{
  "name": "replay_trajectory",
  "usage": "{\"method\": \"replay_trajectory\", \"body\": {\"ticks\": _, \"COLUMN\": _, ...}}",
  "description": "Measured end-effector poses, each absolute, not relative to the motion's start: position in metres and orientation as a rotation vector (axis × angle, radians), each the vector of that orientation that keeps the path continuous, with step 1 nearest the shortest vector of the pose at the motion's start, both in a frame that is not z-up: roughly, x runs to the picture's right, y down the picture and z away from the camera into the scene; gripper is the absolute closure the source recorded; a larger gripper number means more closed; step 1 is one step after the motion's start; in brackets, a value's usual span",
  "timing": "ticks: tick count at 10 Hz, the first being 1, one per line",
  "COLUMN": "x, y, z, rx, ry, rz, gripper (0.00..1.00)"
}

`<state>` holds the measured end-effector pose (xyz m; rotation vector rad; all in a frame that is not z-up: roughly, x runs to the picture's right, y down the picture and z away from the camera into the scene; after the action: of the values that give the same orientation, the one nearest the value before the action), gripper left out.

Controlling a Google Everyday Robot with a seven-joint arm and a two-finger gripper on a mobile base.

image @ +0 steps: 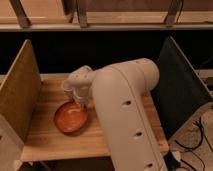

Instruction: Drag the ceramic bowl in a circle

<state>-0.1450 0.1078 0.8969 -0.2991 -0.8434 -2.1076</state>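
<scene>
While end effector [79,103] grips rim, ceramic bowl [69,119] on table [44,141].

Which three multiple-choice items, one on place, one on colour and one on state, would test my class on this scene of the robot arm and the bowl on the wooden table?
1. Where is the ceramic bowl?
A) on the wooden table, left of the white arm
B) on the floor
C) on the rail at the back

2. What colour is the bowl?
A) blue
B) green
C) orange-red

3. How is the tool?
A) wide open, high above the table
B) shut, down at the bowl's far right rim
C) out of view

Answers:
1 A: the bowl rests on the table's planks beside the arm.
2 C: its glaze shows orange-red.
3 B: the tool reaches down to the rim with its fingers together.
</scene>
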Motion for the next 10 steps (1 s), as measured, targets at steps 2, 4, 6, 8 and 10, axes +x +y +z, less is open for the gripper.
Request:
{"method": "replay_trajectory", "body": {"ticks": 2, "x": -0.136, "y": 0.087, "z": 0.910, "rx": -0.334, "ry": -0.792, "rz": -2.105, "gripper": 1.00}}
{"method": "replay_trajectory", "body": {"ticks": 4, "x": -0.123, "y": 0.071, "z": 0.922, "rx": -0.374, "ry": -0.756, "rz": -2.082, "gripper": 1.00}}
{"method": "replay_trajectory", "body": {"ticks": 6, "x": -0.140, "y": 0.064, "z": 0.934, "rx": -0.352, "ry": -0.779, "rz": -2.087, "gripper": 1.00}}
{"method": "replay_trajectory", "body": {"ticks": 8, "x": -0.180, "y": 0.076, "z": 0.937, "rx": -0.298, "ry": -0.849, "rz": -2.135, "gripper": 1.00}}
{"method": "replay_trajectory", "body": {"ticks": 10, "x": -0.200, "y": 0.095, "z": 0.926, "rx": -0.280, "ry": -0.912, "rz": -2.178, "gripper": 1.00}}
